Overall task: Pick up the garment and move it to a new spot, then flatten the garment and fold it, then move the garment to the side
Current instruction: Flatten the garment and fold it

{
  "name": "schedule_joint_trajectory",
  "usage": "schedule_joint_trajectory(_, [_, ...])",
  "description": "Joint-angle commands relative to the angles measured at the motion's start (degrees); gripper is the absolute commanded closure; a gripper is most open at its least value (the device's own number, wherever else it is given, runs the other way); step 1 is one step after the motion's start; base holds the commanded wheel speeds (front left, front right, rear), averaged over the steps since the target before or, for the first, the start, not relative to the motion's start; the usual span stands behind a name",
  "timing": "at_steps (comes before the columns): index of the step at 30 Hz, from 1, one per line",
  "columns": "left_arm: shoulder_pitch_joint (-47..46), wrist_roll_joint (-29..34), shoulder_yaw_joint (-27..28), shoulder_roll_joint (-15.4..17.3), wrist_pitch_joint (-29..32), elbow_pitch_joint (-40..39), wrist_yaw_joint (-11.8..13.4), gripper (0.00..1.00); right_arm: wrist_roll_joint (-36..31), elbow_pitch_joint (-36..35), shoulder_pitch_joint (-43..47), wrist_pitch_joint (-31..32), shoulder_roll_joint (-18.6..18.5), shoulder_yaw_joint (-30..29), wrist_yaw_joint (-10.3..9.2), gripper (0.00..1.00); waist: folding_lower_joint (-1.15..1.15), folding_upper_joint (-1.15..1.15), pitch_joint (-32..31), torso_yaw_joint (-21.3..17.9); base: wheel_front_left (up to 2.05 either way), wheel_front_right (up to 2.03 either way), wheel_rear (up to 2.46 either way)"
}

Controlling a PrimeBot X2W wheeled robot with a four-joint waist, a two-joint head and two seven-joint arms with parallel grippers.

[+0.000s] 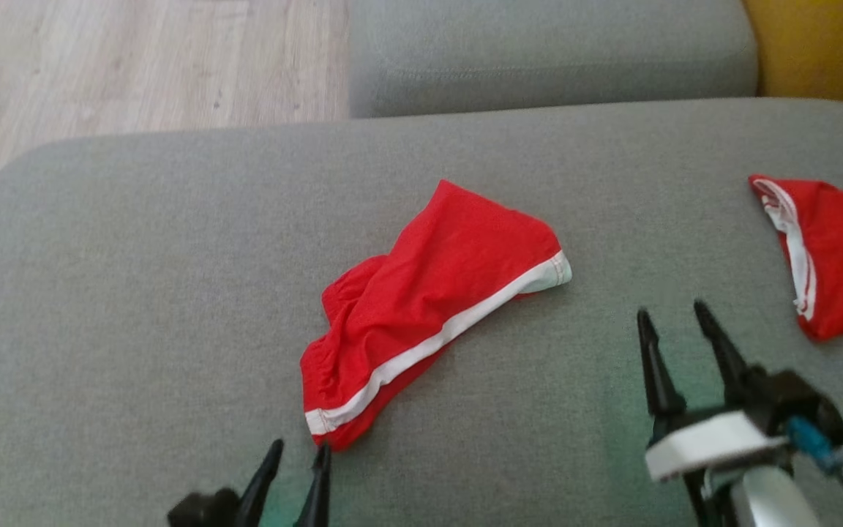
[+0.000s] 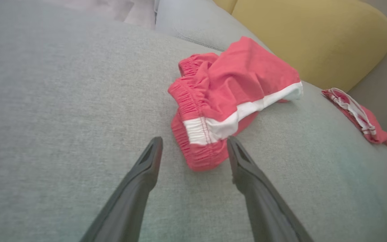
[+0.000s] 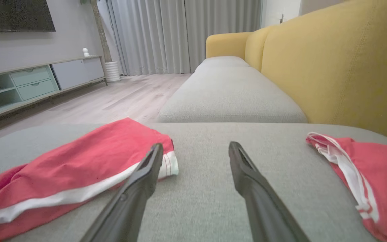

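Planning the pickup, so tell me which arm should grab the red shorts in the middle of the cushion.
Left, probably: the left gripper is open, tips right at the waistband end of the red shorts. The right gripper, also open, sits farther off over the cushion.

We count two red garments, middle garment (image 1: pixel 432 300) and right-edge garment (image 1: pixel 842 256); two grey cushions, near cushion (image 1: pixel 136 293), far cushion (image 1: pixel 553 51); two grippers, left gripper (image 1: pixel 301 444), right gripper (image 1: pixel 671 308).

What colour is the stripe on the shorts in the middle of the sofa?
White, along the side of the red shorts. The left wrist view shows the stripe best.
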Motion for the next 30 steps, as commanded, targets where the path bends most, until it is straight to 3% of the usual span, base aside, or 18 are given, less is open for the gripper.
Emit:
schedule_joint_trajectory(1, [-4.11, -1.88, 0.29, 0.36, 1.38, -2.17, -0.29, 0.00, -0.38, -2.13, -4.35, -0.65, -1.36, 1.39, 0.39, 0.00, 0.00, 0.00, 0.79, 0.09, 0.00, 0.00, 0.00])
schedule_joint_trajectory(5, [-6.46, -5.66, -1.70, 1.45, 4.45, -1.26, -0.31, 0.00, -0.28, -1.70, -7.59, -0.65, -2.54, 2.15, 0.39, 0.00, 0.00, 0.00, 2.29, -0.02, 0.00, 0.00, 0.00])
schedule_joint_trajectory(12, [-9.57, -7.04, -2.34, 2.55, 6.38, 1.54, -0.32, 0.00, 0.05, 0.27, -10.62, -0.65, -3.80, 4.08, 0.39, 0.00, 0.00, 0.00, 4.24, -0.58, 0.00, 0.00, 0.00])
schedule_joint_trajectory(21, [-12.07, -9.17, -4.68, 3.22, 6.36, 1.67, -0.32, 0.02, 1.13, 8.12, -17.37, -0.65, -5.86, 8.07, 0.39, 0.00, 0.00, 0.00, 7.83, -0.35, 0.00, 0.00, 0.00])
schedule_joint_trajectory(24, [-13.08, -9.50, -5.52, 3.40, 6.08, 1.77, -0.32, 0.17, 2.04, 11.39, -20.07, -0.63, -6.28, 10.07, 0.39, 0.00, 0.00, 0.00, 8.91, 0.02, 0.00, 0.00, 0.00])
schedule_joint_trajectory(27, [-13.94, -9.82, -6.52, 3.59, 5.88, 1.84, -0.32, 0.53, 2.79, 14.05, -22.66, -0.64, -6.63, 11.44, 0.39, 0.00, 0.00, 0.00, 9.62, 0.34, 0.00, 0.00, 0.00])
schedule_joint_trajectory(30, [-14.41, -10.36, -7.56, 3.88, 5.76, 1.70, -0.33, 0.71, 3.74, 15.50, -24.31, -0.64, -6.64, 12.27, 0.39, 0.00, 0.00, 0.00, 9.99, 0.60, 0.00, 0.00, 0.00])
